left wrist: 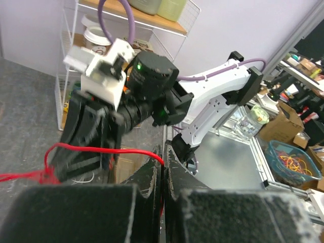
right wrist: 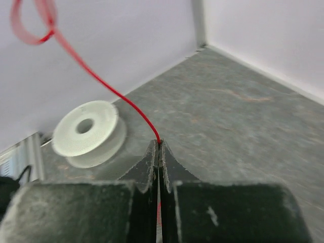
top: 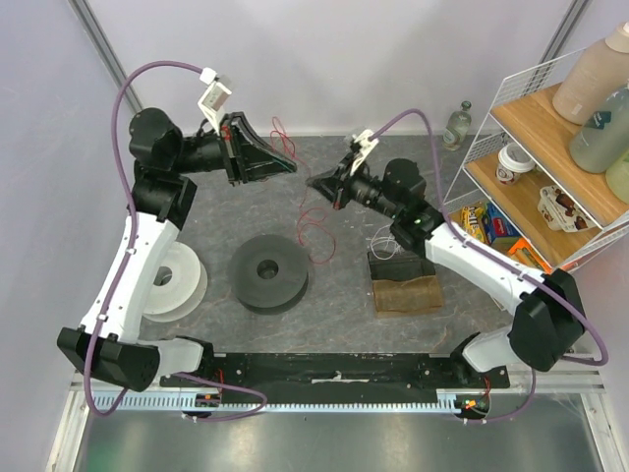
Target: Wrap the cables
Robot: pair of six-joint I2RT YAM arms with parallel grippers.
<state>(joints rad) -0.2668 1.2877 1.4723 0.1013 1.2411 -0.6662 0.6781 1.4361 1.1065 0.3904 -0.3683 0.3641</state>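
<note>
Grey tabletop [top: 334, 324] below; right gripper [right wrist: 159, 147] pinching red wire [right wrist: 121, 96], left gripper [left wrist: 163, 158] closed, apparently on same wire.

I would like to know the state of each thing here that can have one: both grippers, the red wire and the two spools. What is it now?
left gripper: shut on the red wire
right gripper: shut on the red wire
red wire: loose and curly, held by both grippers, loops hanging down
black spool: lying flat, bare
white spool: lying flat, partly hidden by the left arm
</note>
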